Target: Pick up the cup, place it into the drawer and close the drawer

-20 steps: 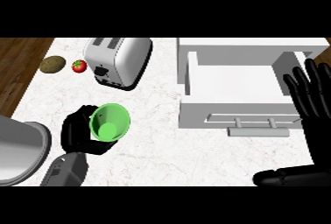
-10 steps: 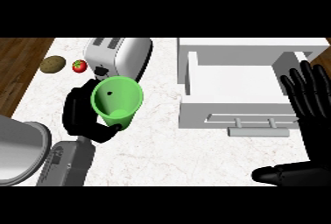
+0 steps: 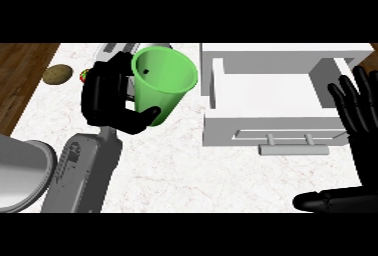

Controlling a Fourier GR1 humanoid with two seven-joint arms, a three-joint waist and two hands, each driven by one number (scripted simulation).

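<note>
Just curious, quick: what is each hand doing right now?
Left hand: curled round the green cup, holding it up.
Right hand: open, fingers straight, holding nothing, beside the open drawer.

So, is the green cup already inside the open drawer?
No, the left hand holds the green cup above the counter, left of the open drawer, which has nothing in it.

Left hand (image 3: pixel 111 100): raised on grey forearm, fingers and thumb curled in a grasp. Right hand (image 3: pixel 360 120): at right edge, fingers straight, pointing up, thumb extended low.
</note>
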